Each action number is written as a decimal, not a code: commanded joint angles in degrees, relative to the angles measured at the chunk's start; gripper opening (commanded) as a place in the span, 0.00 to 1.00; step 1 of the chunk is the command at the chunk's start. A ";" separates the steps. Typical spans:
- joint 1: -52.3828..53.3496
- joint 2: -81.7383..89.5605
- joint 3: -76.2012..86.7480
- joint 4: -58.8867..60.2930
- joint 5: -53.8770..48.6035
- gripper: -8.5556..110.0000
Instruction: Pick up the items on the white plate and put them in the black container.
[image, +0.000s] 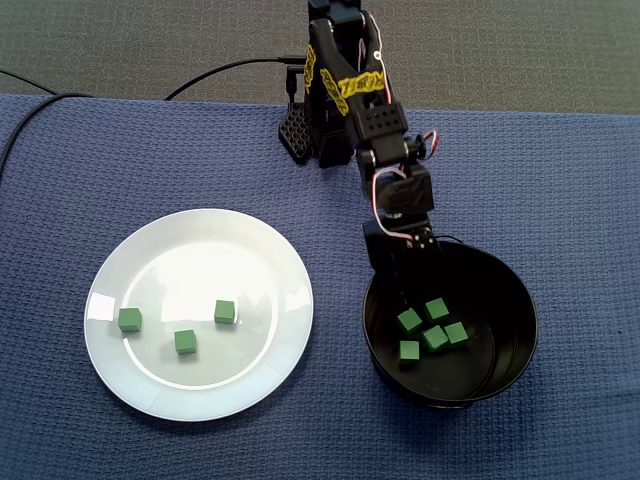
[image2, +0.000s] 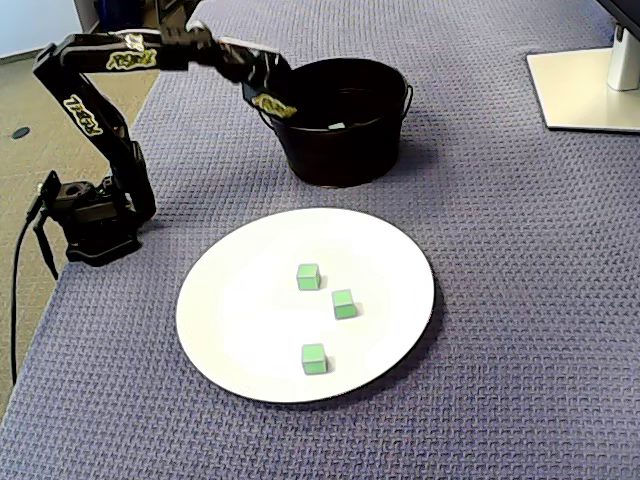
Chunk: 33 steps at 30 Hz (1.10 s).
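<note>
Three green cubes (image: 130, 319) (image: 185, 341) (image: 225, 312) lie apart on the white plate (image: 200, 250), left of the arm in one fixed view. In the other fixed view they are cubes (image2: 309, 277) (image2: 344, 304) (image2: 314, 358) on the plate (image2: 250, 300). The black container (image: 520, 310) (image2: 340, 155) holds several green cubes (image: 434, 337). My gripper (image: 403, 283) (image2: 283, 104) reaches over the container's rim on the arm's side, tips inside. Its black fingers blend into the dark wall, so the gap between them cannot be made out. Nothing is seen in them.
The arm's base (image: 318, 135) (image2: 95, 215) stands at the cloth's edge with a cable (image: 220, 72) trailing off. A white stand foot (image2: 585, 90) sits beyond the container. The blue cloth (image: 560, 180) ends at the table edge near the base.
</note>
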<state>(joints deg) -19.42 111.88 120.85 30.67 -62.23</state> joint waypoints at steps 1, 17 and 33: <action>4.13 5.89 -20.65 27.77 -2.72 0.25; 40.87 -14.41 -46.67 62.23 -35.60 0.36; 46.14 -40.34 -55.72 45.70 -28.21 0.42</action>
<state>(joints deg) 25.75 72.69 70.22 77.52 -91.41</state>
